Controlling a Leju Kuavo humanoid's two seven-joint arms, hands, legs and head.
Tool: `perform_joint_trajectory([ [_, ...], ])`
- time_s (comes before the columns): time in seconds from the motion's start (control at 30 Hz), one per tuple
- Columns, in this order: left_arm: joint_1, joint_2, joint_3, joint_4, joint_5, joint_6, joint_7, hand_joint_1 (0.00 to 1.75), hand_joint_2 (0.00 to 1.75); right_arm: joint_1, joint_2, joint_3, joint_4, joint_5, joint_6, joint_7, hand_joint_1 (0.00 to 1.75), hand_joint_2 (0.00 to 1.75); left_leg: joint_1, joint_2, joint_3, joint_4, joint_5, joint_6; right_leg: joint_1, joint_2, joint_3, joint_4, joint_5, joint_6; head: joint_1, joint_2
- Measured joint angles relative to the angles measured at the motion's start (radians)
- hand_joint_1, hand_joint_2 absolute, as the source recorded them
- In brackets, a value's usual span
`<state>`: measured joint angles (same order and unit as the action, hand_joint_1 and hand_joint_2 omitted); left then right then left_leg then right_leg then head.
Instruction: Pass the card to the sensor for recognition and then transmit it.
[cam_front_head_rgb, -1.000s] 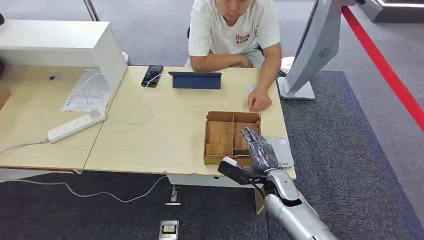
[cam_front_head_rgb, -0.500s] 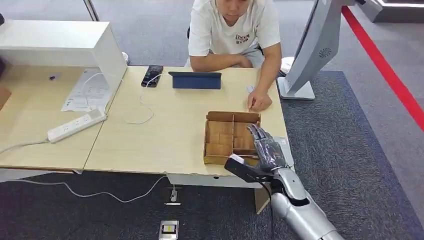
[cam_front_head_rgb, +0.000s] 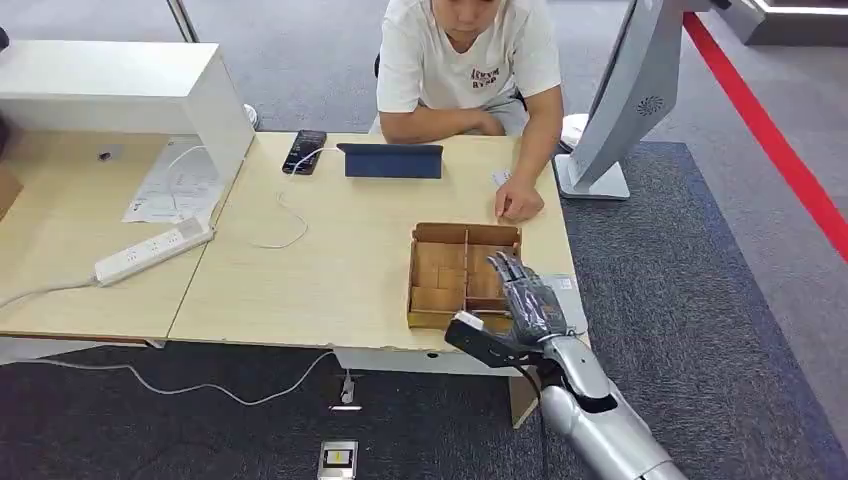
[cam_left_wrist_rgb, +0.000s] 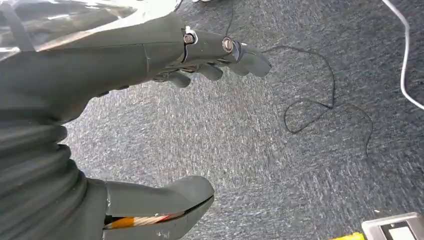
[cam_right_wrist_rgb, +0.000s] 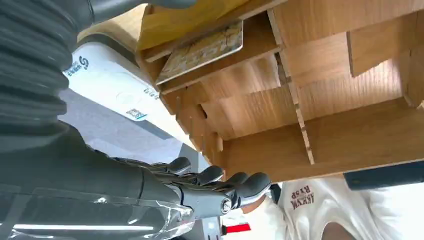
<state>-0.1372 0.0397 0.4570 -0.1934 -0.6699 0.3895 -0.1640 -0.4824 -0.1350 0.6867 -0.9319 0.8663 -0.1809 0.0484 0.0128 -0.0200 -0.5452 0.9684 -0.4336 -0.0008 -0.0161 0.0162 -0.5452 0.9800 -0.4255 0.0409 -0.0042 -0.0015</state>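
Wooden table (cam_front_head_rgb: 330, 270): light top, a person (cam_front_head_rgb: 465, 60) in a white shirt seated at the far side, one of their hands (cam_front_head_rgb: 518, 203) resting on the top near the right edge.

White monitor stand (cam_front_head_rgb: 615, 110): on the carpet just off the table's right end.

Divided wooden box (cam_front_head_rgb: 440, 270): open-topped, partitioned into compartments, near the table's front right corner.

Right hand (cam_front_head_rgb: 520, 305): over the box's right-hand compartments and the flat device beside it, fingers extended and apart, thumb out to the side, nothing held.

Left hand (cam_left_wrist_rgb: 150, 125): hanging over grey carpet (cam_left_wrist_rgb: 300, 165), fingers loosely spread, thumb apart, nothing in it.

Sensor (cam_right_wrist_rgb: 112, 87): flat white-and-grey device lying just beside the box on its right, touching or nearly so.

Blue tablet case (cam_front_head_rgb: 392, 160), dark phone (cam_front_head_rgb: 304, 150), white power strip (cam_front_head_rgb: 155, 250): spread over the far and left parts of the tables.

Card (cam_right_wrist_rgb: 202, 52): patterned, lying in a compartment at the box's near right corner, by the sensor; its print is probably too blurred to read.
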Motion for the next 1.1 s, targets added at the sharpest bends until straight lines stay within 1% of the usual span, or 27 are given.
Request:
perform_joint_trajectory([
  [0.37, -0.001, 0.002, 0.0, 0.0, 0.004, -0.002, -0.003, 0.0, 1.75, -0.004, 0.006, 0.002, 0.001, -0.002, 0.047, -0.008, 0.0, 1.75, 0.0, 0.0, 0.0, 0.0, 0.0, 0.0, 0.0, 0.0, 0.0, 0.0, 0.0, 0.0, 0.0, 0.0],
  [0.87, 0.002, 0.004, 0.016, 0.0, 0.012, -0.004, -0.008, 0.0, 1.75, -0.013, 0.009, 0.0, 0.011, -0.014, 0.044, -0.001, 0.0, 1.75, 0.0, 0.0, 0.0, 0.0, 0.0, 0.0, 0.0, 0.0, 0.0, 0.0, 0.0, 0.0, 0.0, 0.0],
  [1.1, 0.002, 0.005, 0.016, 0.0, 0.011, -0.007, -0.008, 0.0, 1.75, -0.012, -0.002, -0.001, 0.016, -0.017, 0.043, 0.001, 0.0, 1.75, 0.0, 0.0, 0.0, 0.0, 0.0, 0.0, 0.0, 0.0, 0.0, 0.0, 0.0, 0.0, 0.0, 0.0],
])
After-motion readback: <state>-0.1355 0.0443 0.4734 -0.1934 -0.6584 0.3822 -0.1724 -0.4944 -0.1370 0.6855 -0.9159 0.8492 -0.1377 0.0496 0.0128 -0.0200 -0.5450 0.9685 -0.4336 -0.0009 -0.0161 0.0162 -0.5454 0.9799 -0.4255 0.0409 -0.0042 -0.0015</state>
